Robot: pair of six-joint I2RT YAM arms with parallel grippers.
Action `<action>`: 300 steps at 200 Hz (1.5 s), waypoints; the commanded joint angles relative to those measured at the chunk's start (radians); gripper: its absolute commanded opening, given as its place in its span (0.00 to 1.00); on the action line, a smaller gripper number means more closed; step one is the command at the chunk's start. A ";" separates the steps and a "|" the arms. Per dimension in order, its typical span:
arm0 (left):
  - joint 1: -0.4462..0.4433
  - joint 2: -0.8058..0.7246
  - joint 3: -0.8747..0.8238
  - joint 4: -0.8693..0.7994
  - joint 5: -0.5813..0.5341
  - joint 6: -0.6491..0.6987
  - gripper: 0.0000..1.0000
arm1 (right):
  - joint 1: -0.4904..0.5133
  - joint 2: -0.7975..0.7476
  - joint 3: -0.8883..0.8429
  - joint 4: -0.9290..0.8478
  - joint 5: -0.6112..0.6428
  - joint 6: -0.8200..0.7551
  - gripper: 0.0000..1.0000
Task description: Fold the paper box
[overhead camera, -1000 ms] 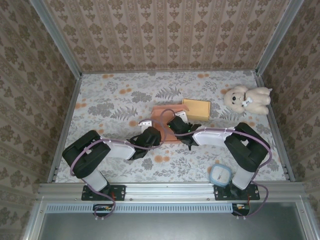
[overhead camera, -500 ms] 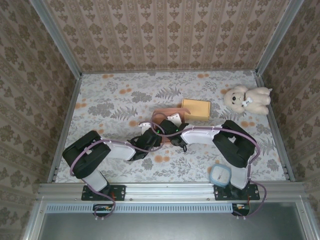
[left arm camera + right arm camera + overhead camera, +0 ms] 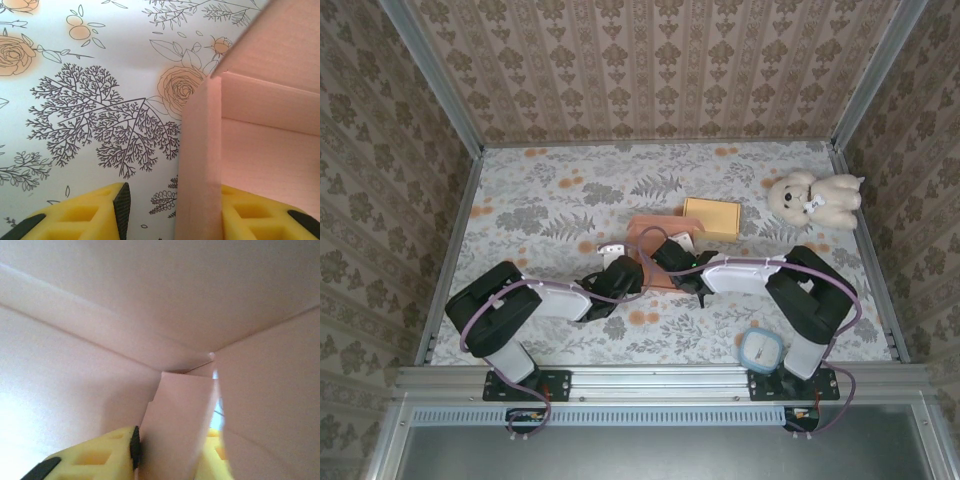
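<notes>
Reading from your left: the left gripper (image 3: 616, 262) sits at the near-left edge of the pink paper box (image 3: 650, 228), which lies mid-table on the floral tablecloth (image 3: 540, 200). In the left wrist view its yellow pads (image 3: 85, 216) stand spread, one either side of an upright box wall (image 3: 200, 165), with a gap on the left side. The right gripper (image 3: 672, 256) reaches into the box; its pads (image 3: 95, 460) flank a small inner flap (image 3: 180, 425), though you cannot tell whether they pinch it. Further right lie a yellow box (image 3: 712, 218), a plush bear (image 3: 812, 198) and a round container (image 3: 760, 350).

Soft even light, faint shadows, right wrist close-up blurred
</notes>
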 commanded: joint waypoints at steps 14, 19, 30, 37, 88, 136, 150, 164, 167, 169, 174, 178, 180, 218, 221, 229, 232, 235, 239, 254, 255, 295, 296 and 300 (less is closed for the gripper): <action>0.002 0.007 -0.021 -0.147 -0.018 0.013 0.44 | -0.007 -0.045 -0.035 0.021 -0.150 -0.002 0.36; 0.003 0.004 -0.021 -0.148 -0.018 0.014 0.44 | -0.006 -0.045 -0.034 0.010 -0.148 -0.001 0.36; 0.002 0.000 -0.022 -0.151 -0.022 0.012 0.44 | -0.007 -0.043 -0.034 -0.014 -0.129 -0.004 0.36; 0.002 -0.003 -0.024 -0.152 -0.025 0.010 0.44 | -0.007 -0.040 -0.034 -0.033 -0.105 -0.007 0.36; 0.002 -0.016 -0.042 -0.153 -0.050 -0.014 0.44 | -0.008 -0.003 0.020 -0.206 0.100 0.003 0.32; -0.001 -0.014 -0.031 -0.154 -0.053 -0.023 0.44 | -0.003 -0.075 -0.042 -0.037 -0.054 -0.006 0.35; -0.003 -0.014 -0.026 -0.155 -0.051 -0.025 0.44 | -0.004 -0.116 -0.072 0.037 -0.130 0.006 0.39; -0.006 -0.015 -0.020 -0.155 -0.052 -0.028 0.44 | -0.003 -0.152 -0.095 0.088 -0.171 0.020 0.44; -0.006 -0.016 -0.018 -0.156 -0.052 -0.027 0.44 | -0.003 -0.160 -0.100 0.096 -0.178 0.022 0.45; -0.007 -0.017 -0.017 -0.157 -0.053 -0.028 0.44 | -0.004 -0.166 -0.104 0.102 -0.179 0.024 0.45; -0.008 -0.016 -0.015 -0.158 -0.054 -0.029 0.44 | -0.003 -0.180 -0.113 0.115 -0.187 0.029 0.46; -0.010 -0.018 -0.013 -0.159 -0.055 -0.031 0.44 | -0.003 -0.191 -0.121 0.125 -0.192 0.033 0.46; -0.009 -0.018 -0.013 -0.160 -0.056 -0.031 0.44 | -0.004 -0.197 -0.126 0.130 -0.192 0.037 0.47; -0.014 -0.046 -0.011 -0.164 -0.070 -0.042 0.45 | -0.005 -0.338 -0.210 0.185 -0.220 0.074 0.51; -0.014 -0.049 -0.011 -0.165 -0.072 -0.043 0.45 | -0.006 -0.340 -0.217 0.183 -0.218 0.074 0.51; -0.016 -0.062 -0.011 -0.164 -0.074 -0.047 0.46 | -0.007 -0.391 -0.228 0.178 -0.209 0.076 0.52; -0.017 -0.065 -0.011 -0.165 -0.075 -0.049 0.46 | -0.008 -0.400 -0.233 0.175 -0.204 0.076 0.52; -0.017 -0.069 -0.011 -0.165 -0.076 -0.050 0.47 | -0.009 -0.408 -0.237 0.172 -0.199 0.076 0.52; -0.018 -0.077 -0.011 -0.164 -0.077 -0.052 0.47 | -0.011 -0.420 -0.242 0.169 -0.194 0.076 0.52; -0.027 -0.104 -0.012 -0.162 -0.085 -0.055 0.48 | -0.024 -0.462 -0.268 0.163 -0.177 0.074 0.52; -0.027 -0.105 -0.012 -0.162 -0.086 -0.055 0.48 | -0.026 -0.464 -0.270 0.164 -0.177 0.074 0.53; -0.055 -0.154 0.001 -0.194 -0.118 -0.066 0.48 | -0.074 -0.471 -0.276 0.151 -0.231 0.041 0.49; -0.056 -0.155 0.001 -0.195 -0.118 -0.067 0.48 | -0.076 -0.468 -0.274 0.150 -0.236 0.039 0.49; -0.058 -0.157 -0.001 -0.196 -0.121 -0.070 0.49 | -0.080 -0.458 -0.265 0.144 -0.251 0.036 0.49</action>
